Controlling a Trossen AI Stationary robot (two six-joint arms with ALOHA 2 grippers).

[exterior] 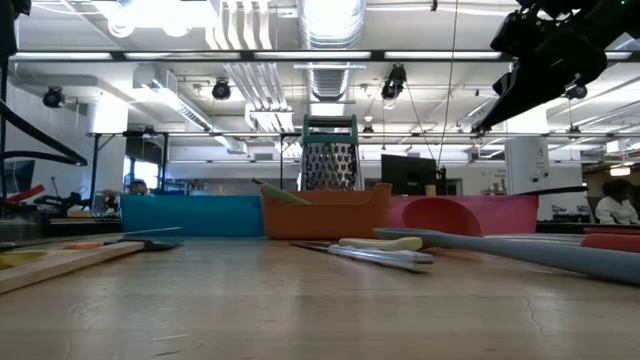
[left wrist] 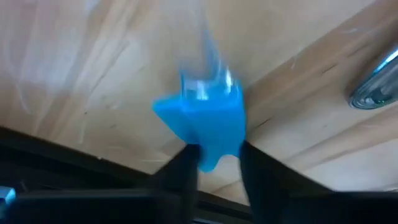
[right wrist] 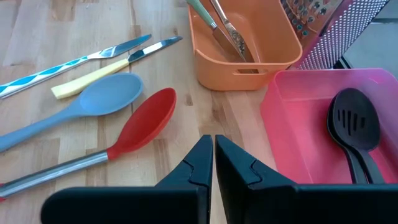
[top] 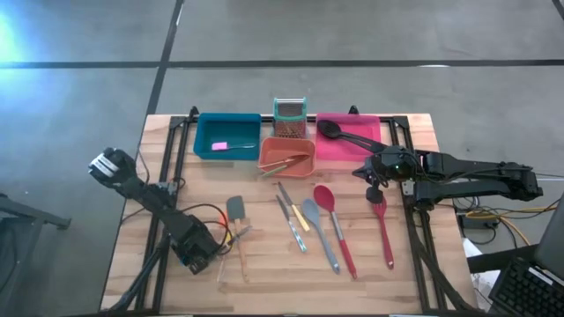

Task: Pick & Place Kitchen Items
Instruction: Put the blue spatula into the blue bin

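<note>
Utensils lie loose at the high view's centre: a red spoon (top: pixel 333 224) beside a grey-blue spoon (top: pixel 318 229). Lower left, the left gripper (left wrist: pixel 214 165) closes on a tool's blue head (left wrist: pixel 205 121). Right of centre, the right gripper (right wrist: pixel 213 163) hovers, fingers together and empty, near the pink bin (top: pixel 370 145).

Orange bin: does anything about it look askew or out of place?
The orange bin sits slightly rotated compared with the blue bin and pink bin. The utensils in it lie slanted, and one end pokes over its rim. Nothing looks spilled or damaged.
</note>
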